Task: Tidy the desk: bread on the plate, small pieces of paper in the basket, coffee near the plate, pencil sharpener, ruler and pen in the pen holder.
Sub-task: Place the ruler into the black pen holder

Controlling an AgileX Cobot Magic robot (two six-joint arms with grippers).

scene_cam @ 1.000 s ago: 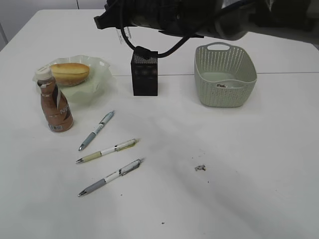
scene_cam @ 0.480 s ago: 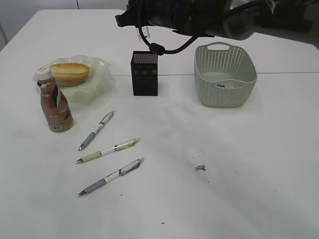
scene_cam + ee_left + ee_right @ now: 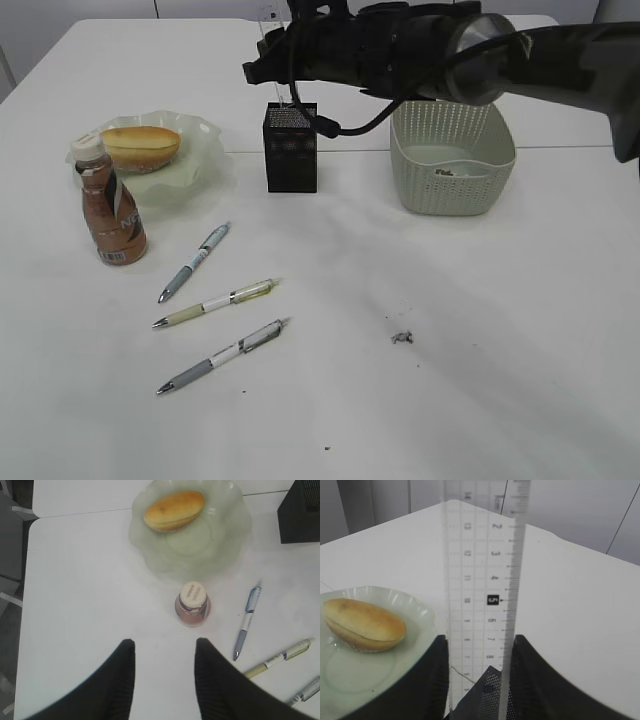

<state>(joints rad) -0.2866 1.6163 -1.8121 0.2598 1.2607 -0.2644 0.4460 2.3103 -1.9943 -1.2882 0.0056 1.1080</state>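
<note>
My right gripper [image 3: 480, 639] is shut on the clear ruler [image 3: 480, 580] and holds it upright by its edges, its lower end at the mesh rim of the black pen holder [image 3: 290, 150]. In the exterior view the right arm reaches across from the right, with the gripper [image 3: 285, 50] just above the holder. My left gripper [image 3: 164, 642] hangs open and empty above the table, near the coffee bottle [image 3: 193, 604]. The bread [image 3: 140, 145] lies on the pale plate [image 3: 195, 165], and the coffee bottle [image 3: 110, 205] stands just in front of it. Three pens [image 3: 195, 262] [image 3: 213, 302] [image 3: 222, 355] lie loose. The pencil sharpener is out of view.
A green basket [image 3: 452, 150] stands right of the holder with a scrap of paper [image 3: 445, 172] inside. One small piece of paper [image 3: 402, 337] lies on the table right of the pens. The table's left edge [image 3: 25, 580] shows in the left wrist view.
The right arm has drawn back rightward with the ruler, from left of the pen holder to directly above it. Everything on the table has stayed in place.
</note>
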